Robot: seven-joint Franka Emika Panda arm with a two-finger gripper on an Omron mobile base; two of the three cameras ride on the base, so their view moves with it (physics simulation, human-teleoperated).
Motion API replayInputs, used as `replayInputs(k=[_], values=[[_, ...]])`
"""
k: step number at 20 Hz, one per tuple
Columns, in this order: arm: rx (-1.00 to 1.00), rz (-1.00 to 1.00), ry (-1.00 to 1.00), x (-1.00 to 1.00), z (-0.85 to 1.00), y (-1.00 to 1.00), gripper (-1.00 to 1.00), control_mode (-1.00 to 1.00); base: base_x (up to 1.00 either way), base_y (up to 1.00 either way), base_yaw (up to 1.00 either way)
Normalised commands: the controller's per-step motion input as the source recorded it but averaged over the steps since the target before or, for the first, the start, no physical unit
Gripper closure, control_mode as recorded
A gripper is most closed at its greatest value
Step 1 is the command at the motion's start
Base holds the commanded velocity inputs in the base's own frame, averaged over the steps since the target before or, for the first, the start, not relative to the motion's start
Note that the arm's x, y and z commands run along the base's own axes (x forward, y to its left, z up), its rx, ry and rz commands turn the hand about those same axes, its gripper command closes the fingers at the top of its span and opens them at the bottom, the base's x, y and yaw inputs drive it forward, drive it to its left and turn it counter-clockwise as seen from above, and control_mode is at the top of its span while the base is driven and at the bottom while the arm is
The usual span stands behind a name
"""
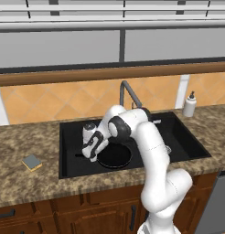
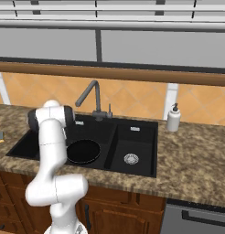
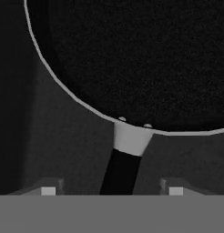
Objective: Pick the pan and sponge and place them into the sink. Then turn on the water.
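Observation:
The black pan [image 1: 115,157] lies flat in the large basin of the black sink [image 1: 178,132], seen from the other side as the pan [image 2: 82,151] in the sink [image 2: 132,141]. My gripper [image 1: 89,154] hangs low in that basin at the pan's left. In the hand view the pan [image 3: 132,59] is close, and its thin handle [image 3: 120,173] runs down between my gripper's [image 3: 111,190] tips. The tips stand wide apart, open, not touching the handle. The sponge [image 1: 32,162] rests on the counter left of the sink, grey-blue face up. No stream falls from the faucet [image 1: 128,91].
A white soap bottle [image 1: 190,105] stands on the counter right of the sink. The smaller basin [image 2: 131,151] has a round silver drain [image 2: 131,158]. A tiled backsplash and a wooden ledge run behind the faucet [image 2: 89,93]. Granite counter stretches to both sides.

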Motion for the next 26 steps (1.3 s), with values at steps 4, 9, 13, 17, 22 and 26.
replayInputs(k=[4, 9, 13, 17, 22, 26], values=[[0.01, 0.0, -0.23, -0.46, 0.68, -0.12, -1.0, -1.0, 0.0, 0.0, 0.0], [0.0, 0.0, -0.09, -0.56, 0.86, 0.1, -1.0, -1.0, 0.0, 0.0, 0.0], [0.0, 0.0, 0.0, -0.44, 0.98, 0.25, -1.0, -1.0, 0.0, 0.0, 0.0], [0.0, 0.0, 0.0, -0.42, 1.0, 0.26, -1.0, -1.0, 0.0, 0.0, 0.0], [0.0, 0.03, 0.0, -0.59, 0.96, 0.05, -1.0, -1.0, 0.0, 0.0, 0.0], [0.0, 0.17, -0.01, -0.56, 0.85, 0.0, -1.0, -1.0, 0.0, 0.0, 0.0]])
